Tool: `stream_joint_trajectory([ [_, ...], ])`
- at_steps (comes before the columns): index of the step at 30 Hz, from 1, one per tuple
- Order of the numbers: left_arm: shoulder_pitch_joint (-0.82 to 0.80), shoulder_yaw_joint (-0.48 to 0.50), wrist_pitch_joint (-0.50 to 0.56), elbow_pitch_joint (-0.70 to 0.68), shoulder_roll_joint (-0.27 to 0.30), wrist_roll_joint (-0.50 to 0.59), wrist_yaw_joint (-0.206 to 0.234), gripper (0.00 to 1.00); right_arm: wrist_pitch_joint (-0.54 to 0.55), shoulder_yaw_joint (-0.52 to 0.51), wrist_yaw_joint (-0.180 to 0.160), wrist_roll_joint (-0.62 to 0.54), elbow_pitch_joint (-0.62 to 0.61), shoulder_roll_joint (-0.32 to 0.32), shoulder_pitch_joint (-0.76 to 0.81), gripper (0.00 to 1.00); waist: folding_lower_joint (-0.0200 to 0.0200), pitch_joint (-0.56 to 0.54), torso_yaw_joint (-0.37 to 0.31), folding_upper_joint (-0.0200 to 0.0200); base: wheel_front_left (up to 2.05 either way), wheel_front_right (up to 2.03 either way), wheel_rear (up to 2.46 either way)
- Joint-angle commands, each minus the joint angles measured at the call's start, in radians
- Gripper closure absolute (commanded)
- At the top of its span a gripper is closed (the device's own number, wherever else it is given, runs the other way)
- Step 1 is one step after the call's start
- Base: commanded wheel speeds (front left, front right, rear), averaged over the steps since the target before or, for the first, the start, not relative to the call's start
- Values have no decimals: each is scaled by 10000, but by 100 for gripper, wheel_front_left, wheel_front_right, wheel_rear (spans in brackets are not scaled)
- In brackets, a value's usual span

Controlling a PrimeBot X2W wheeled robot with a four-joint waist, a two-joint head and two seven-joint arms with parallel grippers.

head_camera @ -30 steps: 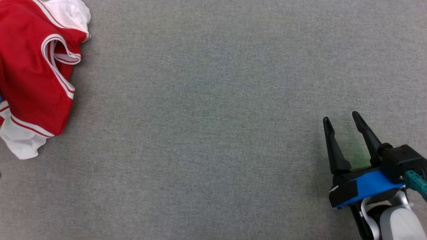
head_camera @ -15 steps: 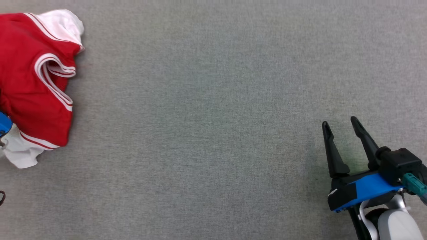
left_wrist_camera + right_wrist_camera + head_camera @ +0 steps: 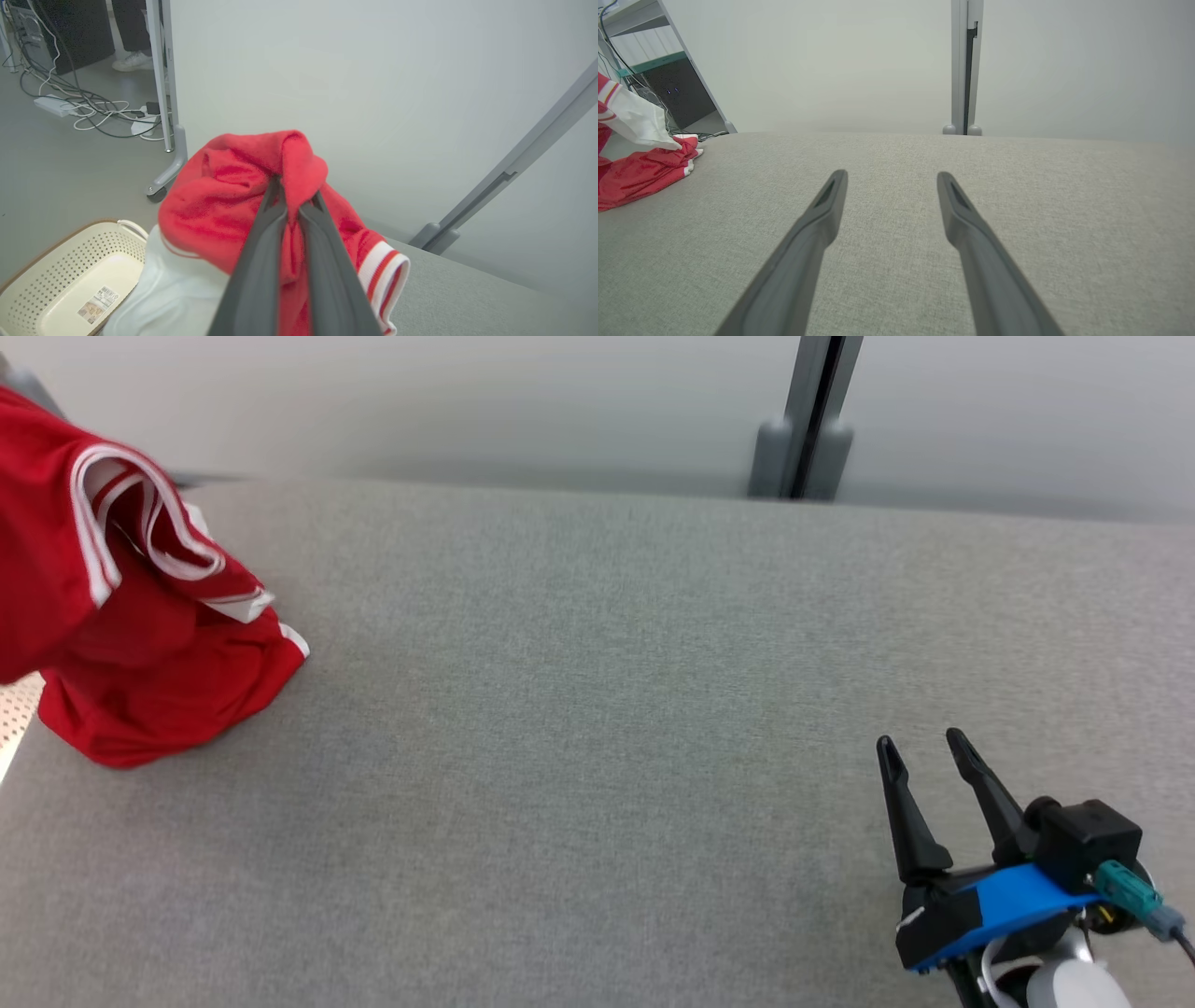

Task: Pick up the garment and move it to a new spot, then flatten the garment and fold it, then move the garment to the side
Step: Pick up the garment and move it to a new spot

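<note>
Your left tool [image 3: 296, 191] is clamped on the red fabric garment [image 3: 219, 205] w/ white sleeves and red-white striped trim. Both dark fingers [image 3: 261, 242] are nearly together, pinching a bunched red fold at the tips.

In the head view the garment [image 3: 140, 644] is at the left end of the grey cloth-covered bench [image 3: 597, 709]. Its upper part is pulled up and runs off the picture's left edge; the lower red part rests on the bench top at that end. The right wrist view agrees: garment [image 3: 640, 177] piled on the bench's left end, white sleeve hanging above it.

Your right tool [image 3: 921, 742] is over the bench's near right corner, well apart from the garment. Its fingers are spread wide, w/ bare bench cloth between them [image 3: 892, 176]. It doesn't touch the bench top.

A cream perforated plastic basket [image 3: 107, 242] sits on the floor just beside the bench's left end, label stuck inside on its bottom. A grey metal post [image 3: 808, 420] stands behind the bench's far edge, right of centre. Loose black and white cables [image 3: 93, 107] lie on the floor beyond the bench's left end.
</note>
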Motion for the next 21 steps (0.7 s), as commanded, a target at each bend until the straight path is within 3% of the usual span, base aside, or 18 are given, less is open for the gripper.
stream_joint_trajectory([
  [1, -322, -100, 94, -187, -26, -37, -75, 100, -93, -19, 1, 108, 88, -42, 125, 0, 3, -533, -397, 3, 0, 0, 0],
  [9, -1489, -861, 449, -1243, -738, -292, -402, 100, -275, -167, 1, 294, 437, -39, 394, 0, 3, -1265, -1056, 3, 0, 0, 0],
  [21, -1521, -2541, 1051, -2046, -2708, -1197, -909, 100, -346, -117, 3, 509, 436, -39, 155, 0, 3, -1073, -2644, 3, 0, 0, 0],
])
